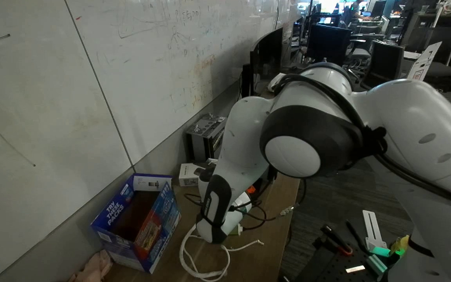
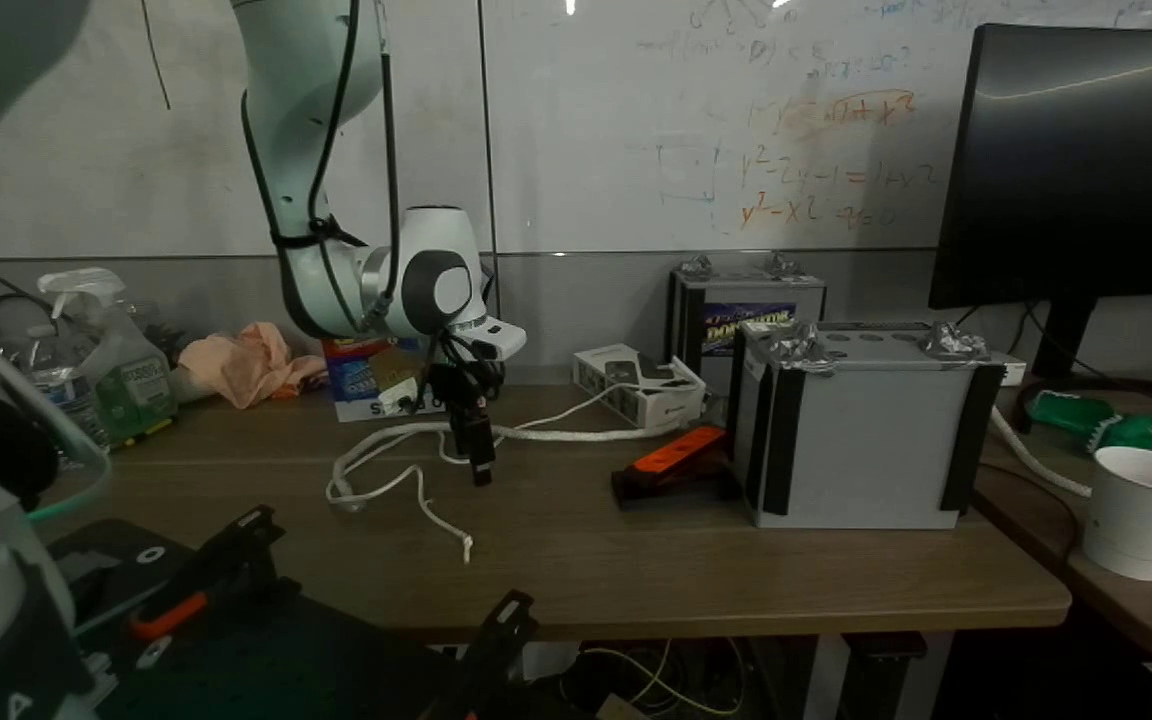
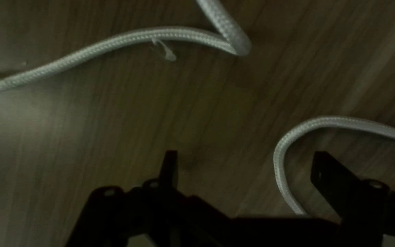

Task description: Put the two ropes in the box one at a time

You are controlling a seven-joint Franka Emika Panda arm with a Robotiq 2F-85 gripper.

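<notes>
- Gripper (image 3: 245, 157) hangs low over the table (image 2: 576, 560), and look at it: 2 fingers spread wide apart, bare wood showing in the gap.
- Now the wrist view, and we spot a bend of the white ropes (image 3: 278, 157) sweeping around the finger on that picture's right, part of it lying between the 2 tips. Touching or not, we cannot tell.
- What a tangle! In both exterior views we see the ropes in loose loops on the table below the gripper, near the box (image 1: 159, 227) but apart from it. Which strand belongs to which rope, we can't make out.
- 1 knotted end points at the table's front edge, while other strands run over to the small white box (image 2: 671, 408).
- And there's our box: blue with red and white print, upright by the whiteboard (image 1: 53, 78), mouth facing up, partly hidden behind the robot arm (image 2: 286, 150) in an exterior view.
- Along the sidelines, we have a peach cloth (image 2: 251, 365) beside the box, a spray bottle (image 2: 131, 370) past it, and 2 grey cases (image 2: 861, 430) towards the monitor (image 2: 1086, 170).
</notes>
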